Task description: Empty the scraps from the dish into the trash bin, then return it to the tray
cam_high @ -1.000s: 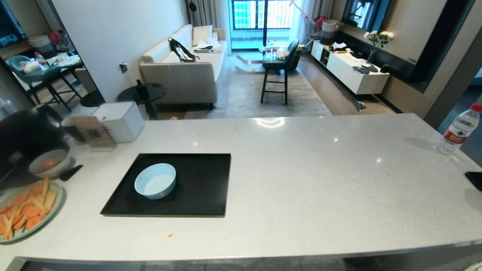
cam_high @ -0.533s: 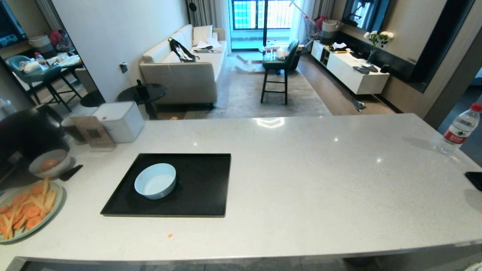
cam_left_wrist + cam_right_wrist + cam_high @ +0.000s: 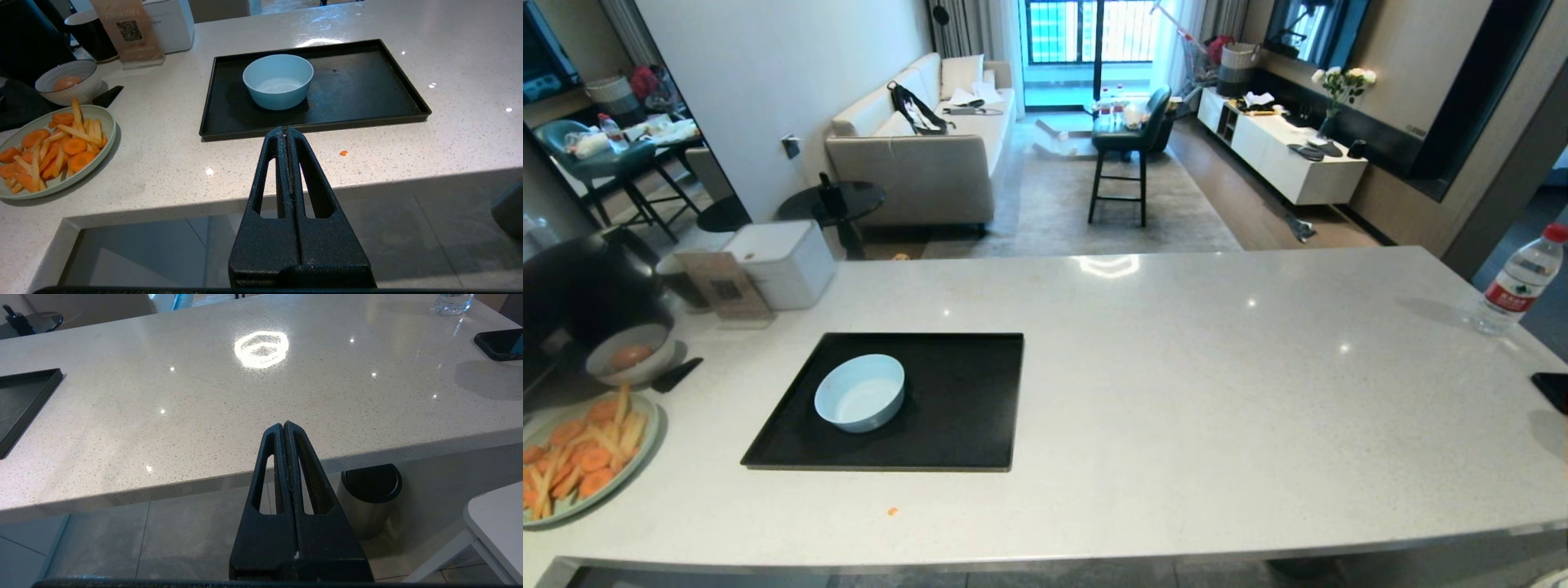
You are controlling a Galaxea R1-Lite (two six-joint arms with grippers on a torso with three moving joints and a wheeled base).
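The pale blue dish (image 3: 859, 392) stands upright on the left half of the black tray (image 3: 964, 408) and its inside looks bare; no scraps show in it. In the left wrist view the dish (image 3: 278, 81) sits just beyond my left gripper (image 3: 284, 130), which is shut with nothing in it and is held higher than the counter top. My right gripper (image 3: 283, 425) is shut and holds nothing, also higher than the counter top, with a corner of the tray (image 3: 20, 396) off to its side. The trash bin is on the floor in the right wrist view. Neither gripper appears in the head view.
A green plate (image 3: 109, 126) heaped with carrot slices and fries lies left of the tray, with a white bowl (image 3: 629, 363) behind it. An orange crumb (image 3: 892, 511) lies near the front edge. A water bottle (image 3: 1519, 282) and phone (image 3: 1553, 390) are far right. The steel black-topped trash bin stands on the floor.
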